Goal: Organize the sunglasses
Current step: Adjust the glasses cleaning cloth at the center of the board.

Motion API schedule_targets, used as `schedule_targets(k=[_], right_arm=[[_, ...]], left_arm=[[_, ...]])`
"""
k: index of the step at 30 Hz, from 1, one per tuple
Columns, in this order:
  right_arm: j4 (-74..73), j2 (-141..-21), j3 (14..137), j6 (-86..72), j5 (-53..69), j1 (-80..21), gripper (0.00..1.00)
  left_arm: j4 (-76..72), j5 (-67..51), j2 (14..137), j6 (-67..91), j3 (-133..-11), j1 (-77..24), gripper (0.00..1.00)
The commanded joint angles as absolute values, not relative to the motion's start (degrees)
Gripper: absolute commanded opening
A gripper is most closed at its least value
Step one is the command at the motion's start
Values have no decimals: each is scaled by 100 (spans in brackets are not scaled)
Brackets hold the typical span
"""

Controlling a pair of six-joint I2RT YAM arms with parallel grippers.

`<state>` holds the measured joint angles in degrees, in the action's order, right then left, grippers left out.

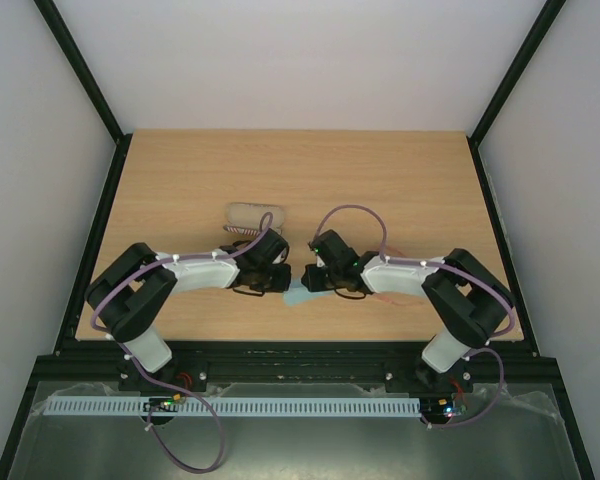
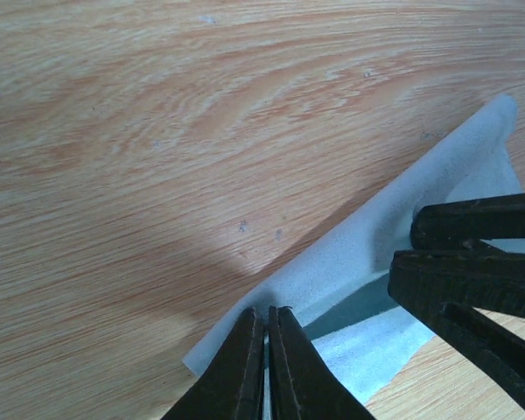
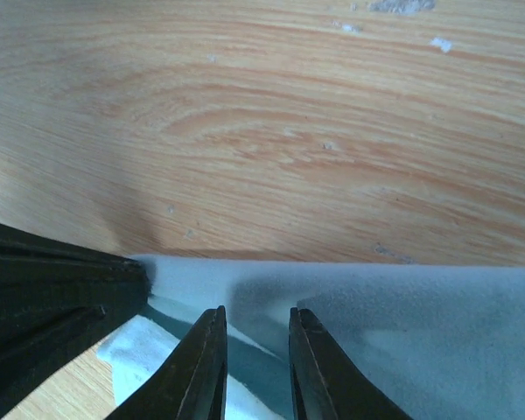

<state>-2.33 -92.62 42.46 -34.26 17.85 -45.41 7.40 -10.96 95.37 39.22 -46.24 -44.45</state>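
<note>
The sunglasses are partly in view under my right arm. The light blue cloth [image 1: 298,296] lies on the table between my two grippers, with one layer folded over another. In the left wrist view, my left gripper [image 2: 265,311] is shut on the cloth [image 2: 394,227] at its folded edge near a corner. My right gripper [image 3: 255,311] is open, its jaws a small gap apart just over the cloth [image 3: 420,315] and holding nothing. The grippers nearly touch: left [image 1: 280,278], right [image 1: 316,278]. The oblong case [image 1: 252,215] lies just behind the left gripper.
The wooden table [image 1: 380,180] has black frame rails at its left, right and near edges. The right gripper's fingers [image 2: 472,262] show in the left wrist view. The left gripper's fingers [image 3: 52,289] show in the right wrist view.
</note>
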Motion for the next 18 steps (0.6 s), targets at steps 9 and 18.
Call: schedule_targets(k=[9,18], right_arm=[[-340,-8764,3573,-3141,2267,-4626,20],[-416,-8512,3522,-2858,2648,-4666,21]], left_arm=[[1045,-972,9554,3961,-4766,-4403,6],[1081,-985,9459,3942,-4784,-4400,6]])
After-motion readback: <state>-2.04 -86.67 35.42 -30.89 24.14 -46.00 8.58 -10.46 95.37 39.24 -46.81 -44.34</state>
